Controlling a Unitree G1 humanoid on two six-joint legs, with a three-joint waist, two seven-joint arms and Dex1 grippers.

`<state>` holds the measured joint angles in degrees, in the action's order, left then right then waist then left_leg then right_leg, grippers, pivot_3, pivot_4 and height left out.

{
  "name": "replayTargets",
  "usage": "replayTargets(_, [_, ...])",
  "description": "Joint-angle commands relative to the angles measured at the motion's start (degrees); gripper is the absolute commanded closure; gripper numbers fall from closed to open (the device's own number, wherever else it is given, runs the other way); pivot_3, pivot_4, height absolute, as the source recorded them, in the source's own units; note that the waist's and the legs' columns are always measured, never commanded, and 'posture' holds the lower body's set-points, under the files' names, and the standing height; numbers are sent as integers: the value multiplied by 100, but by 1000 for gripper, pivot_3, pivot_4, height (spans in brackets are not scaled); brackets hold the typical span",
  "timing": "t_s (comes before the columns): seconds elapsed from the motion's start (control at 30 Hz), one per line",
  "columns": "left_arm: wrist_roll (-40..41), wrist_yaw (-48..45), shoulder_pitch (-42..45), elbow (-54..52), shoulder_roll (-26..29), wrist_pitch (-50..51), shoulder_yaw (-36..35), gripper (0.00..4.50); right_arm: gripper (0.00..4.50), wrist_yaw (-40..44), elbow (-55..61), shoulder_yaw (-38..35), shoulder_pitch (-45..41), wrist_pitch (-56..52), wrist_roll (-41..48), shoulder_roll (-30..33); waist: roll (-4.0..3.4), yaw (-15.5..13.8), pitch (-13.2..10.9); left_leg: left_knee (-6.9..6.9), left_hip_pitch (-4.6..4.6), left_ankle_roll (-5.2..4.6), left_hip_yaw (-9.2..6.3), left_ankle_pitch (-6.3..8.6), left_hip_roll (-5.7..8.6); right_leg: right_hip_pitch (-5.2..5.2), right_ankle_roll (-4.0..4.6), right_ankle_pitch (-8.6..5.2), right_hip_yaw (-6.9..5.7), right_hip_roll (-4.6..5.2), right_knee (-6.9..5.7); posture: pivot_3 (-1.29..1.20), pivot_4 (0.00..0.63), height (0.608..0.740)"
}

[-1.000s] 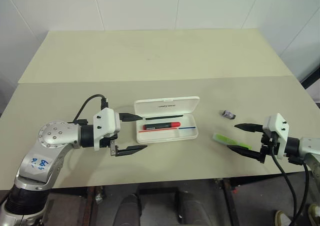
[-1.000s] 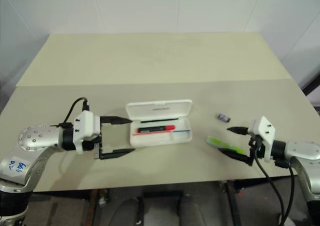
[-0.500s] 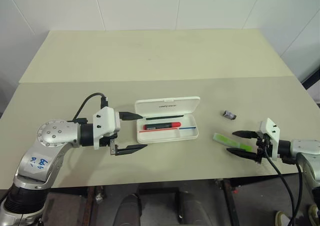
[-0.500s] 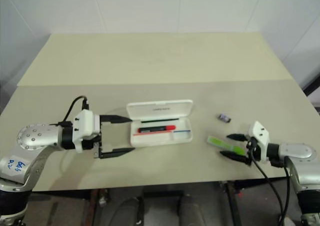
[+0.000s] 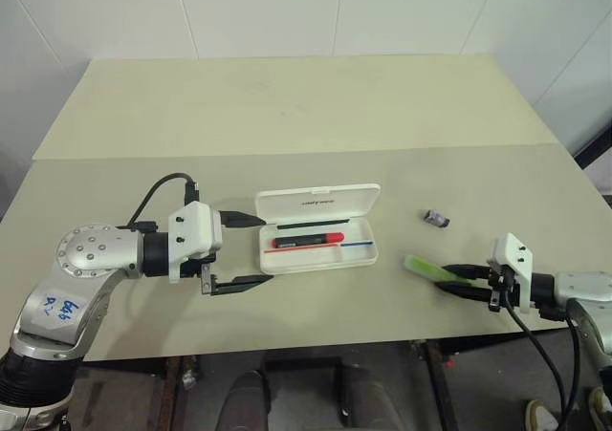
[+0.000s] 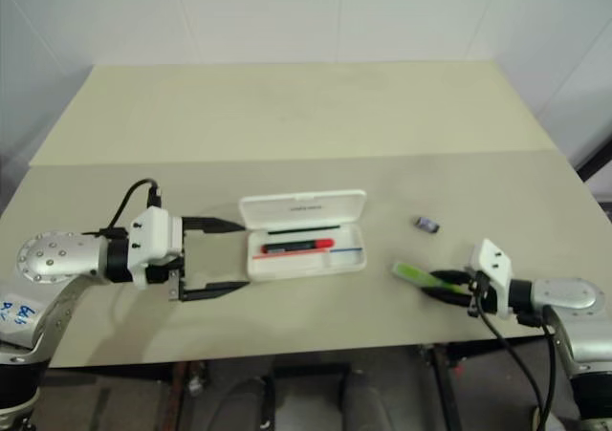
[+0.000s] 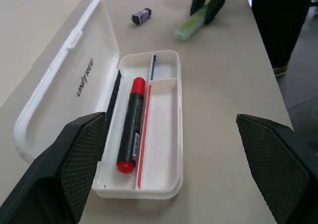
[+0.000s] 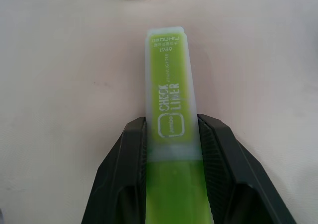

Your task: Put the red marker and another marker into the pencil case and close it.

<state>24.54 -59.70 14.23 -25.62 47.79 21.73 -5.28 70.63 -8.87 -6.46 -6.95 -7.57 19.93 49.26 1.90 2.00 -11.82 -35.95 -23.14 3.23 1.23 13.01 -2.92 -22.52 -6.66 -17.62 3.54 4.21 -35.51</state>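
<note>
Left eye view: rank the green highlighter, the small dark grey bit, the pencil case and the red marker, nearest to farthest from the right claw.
1. Green highlighter: between the right claw fingers, on the table.
2. Small dark grey bit: beyond the claw, toward the far edge.
3. Pencil case: open, mid-table, to the claw's left.
4. Red marker: lying inside the case.

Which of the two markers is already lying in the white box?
The red marker, black-barrelled with a red cap, lies inside the open pencil case. The lime-green highlighter is on the table to its right, between the right gripper's fingers.
</note>
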Motion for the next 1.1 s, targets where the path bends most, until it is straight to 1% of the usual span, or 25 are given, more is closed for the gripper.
replayTargets(0.03, [83,-164,-57,106,128,-248,-243,0,3396,9,465,-19,-355,-113,117,43,-3,14,-2,-1,0,0,1,0,0,-2,0,0,2,0,-1,0,150,740])
replayTargets(0.23, [74,-435,-342,340,211,-612,-502,0,3396,91,1545,299,-1171,-823,524,-43,-3,34,-2,2,0,0,1,0,-2,-5,3,-1,2,0,-2,0,150,740])
replayTargets(0.33, [-5,-569,-546,409,335,-799,-583,0,3396,158,2120,684,-1580,-1218,741,-212,-3,27,-2,7,-2,2,0,1,-3,-6,5,-2,0,1,-1,0,150,740])
replayTargets(0.5, [-16,-545,-702,436,388,-909,-665,0,3396,265,2465,1187,-2056,-1573,901,-522,-3,-16,-3,23,-6,3,1,2,-3,-14,9,-5,-3,6,4,0,150,740])
replayTargets(0.6, [-21,-513,-794,402,386,-923,-712,0,3396,316,2364,1556,-2368,-1561,806,-858,-3,-19,-2,26,-7,3,2,2,-3,-16,11,-6,-5,7,4,0,150,740])
replayTargets(0.77, [-22,-473,-879,376,385,-941,-752,0,3396,369,1919,2008,-2694,-1246,439,-1314,-3,-16,-2,29,-6,3,2,2,-4,-19,13,-7,-7,7,2,0,150,740])
replayTargets(0.93, [4,-473,-1017,344,425,-953,-869,0,3396,314,1261,2354,-2918,-856,-4,-1806,-3,-13,-2,32,-6,3,3,2,-4,-20,15,-8,-7,6,0,0,150,740])
replayTargets(1.1, [-16,-466,-1073,346,464,-965,-911,0,3396,235,348,2654,-3152,-308,-484,-2425,-3,30,-2,35,-4,3,4,2,-7,-26,16,-9,-8,2,-8,0,150,740])
